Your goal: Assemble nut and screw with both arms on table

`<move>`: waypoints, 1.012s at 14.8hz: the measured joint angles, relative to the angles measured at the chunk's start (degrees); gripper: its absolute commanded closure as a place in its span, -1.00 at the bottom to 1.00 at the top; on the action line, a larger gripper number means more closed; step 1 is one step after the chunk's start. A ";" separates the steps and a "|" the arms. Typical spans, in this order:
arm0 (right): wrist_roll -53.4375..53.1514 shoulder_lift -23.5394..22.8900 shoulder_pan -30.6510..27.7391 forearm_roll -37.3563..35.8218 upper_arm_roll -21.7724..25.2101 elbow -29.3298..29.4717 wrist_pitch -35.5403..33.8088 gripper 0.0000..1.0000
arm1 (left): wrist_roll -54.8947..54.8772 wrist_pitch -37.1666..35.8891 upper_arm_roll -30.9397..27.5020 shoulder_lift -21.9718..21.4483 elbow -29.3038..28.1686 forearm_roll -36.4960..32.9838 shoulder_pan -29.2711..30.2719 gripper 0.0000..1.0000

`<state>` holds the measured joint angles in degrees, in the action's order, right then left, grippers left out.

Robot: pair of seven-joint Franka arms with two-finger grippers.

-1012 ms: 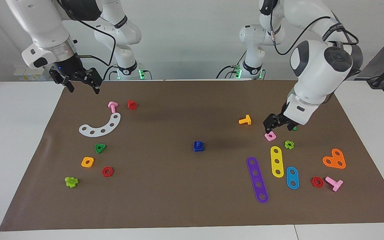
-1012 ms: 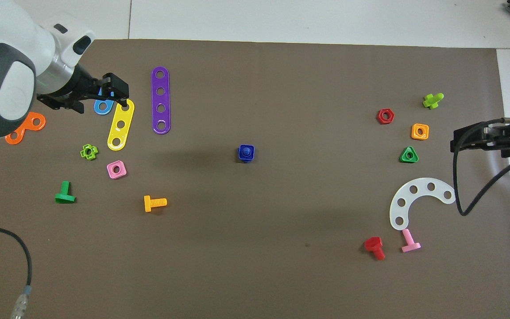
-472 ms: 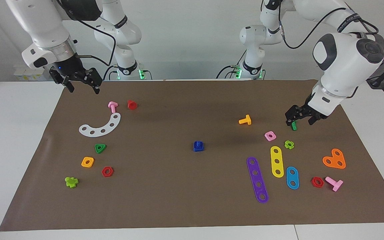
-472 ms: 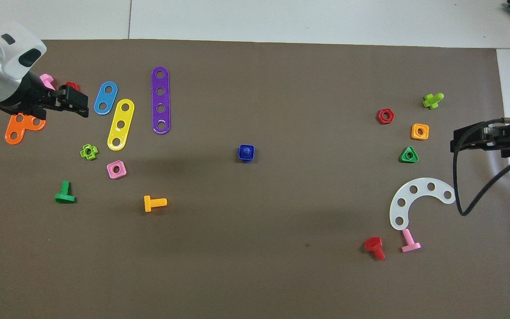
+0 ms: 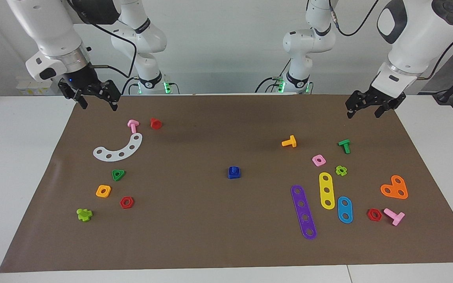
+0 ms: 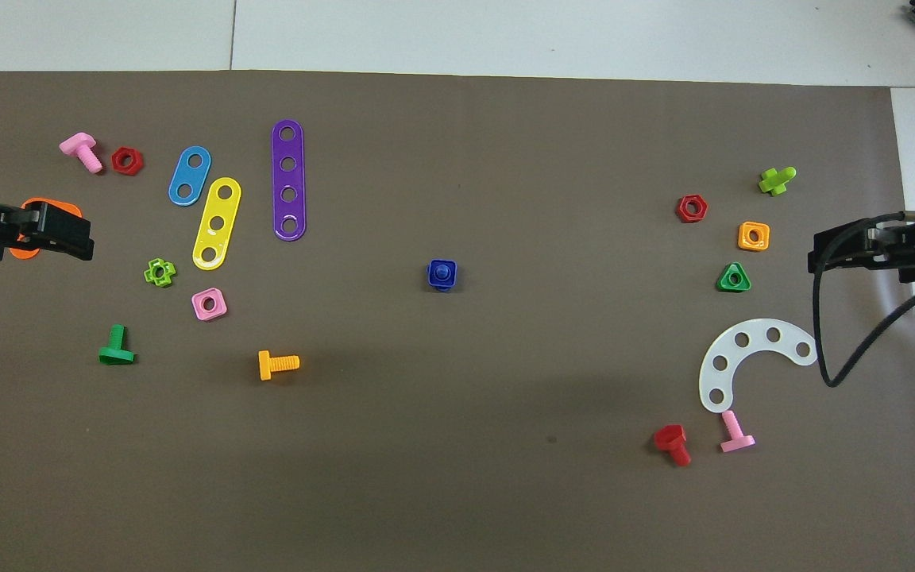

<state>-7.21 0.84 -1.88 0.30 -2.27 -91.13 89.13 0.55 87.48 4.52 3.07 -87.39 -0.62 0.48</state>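
Note:
The dark blue square nut (image 5: pixel 234 175) (image 6: pixel 432 276) sits on the dark blue screw at the middle of the brown mat (image 5: pixel 210 236). The screw's shaft (image 5: pixel 234 169) (image 6: pixel 442 272) stands up through the nut's hole, and its head is mostly hidden under the nut. My left gripper (image 5: pixel 363 112) (image 6: pixel 68 235) is open and empty, raised over the mat's edge at the left arm's end. My right gripper (image 5: pixel 98 104) (image 6: pixel 823 254) is open and empty, and waits raised over the mat's corner at the right arm's end.
At the left arm's end lie an orange screw (image 5: pixel 289 142), a green screw (image 5: pixel 344 146), a pink nut (image 5: pixel 318 160), coloured strips (image 5: pixel 303 211) and an orange plate (image 5: pixel 394 188). At the right arm's end lie a white curved strip (image 5: pixel 118 149), a green triangular nut (image 5: pixel 118 174) and an orange nut (image 5: pixel 103 191).
My left gripper has risen from above the blue and yellow strips and drawn back toward the robots at the left arm's end. The right arm and the blue nut and screw have not moved.

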 measured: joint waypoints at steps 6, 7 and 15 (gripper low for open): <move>0.00 0.00 0.00 0.00 0.00 0.00 0.00 -1.00 | 0.00 -0.83 0.12 -2.50 -2.11 -0.23 -0.10 -0.94; 0.00 0.00 0.00 0.00 0.00 0.00 0.00 -1.00 | 0.00 -0.83 0.12 -2.67 -2.28 -0.23 -0.10 -0.92; 0.00 0.00 0.00 0.00 0.00 0.00 0.00 -1.00 | -0.01 -0.78 0.10 -2.80 -2.35 -0.10 -0.09 -1.00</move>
<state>-7.21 0.84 -1.88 0.30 -2.27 -91.13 89.13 0.53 86.70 4.62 0.27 -89.74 -0.71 0.39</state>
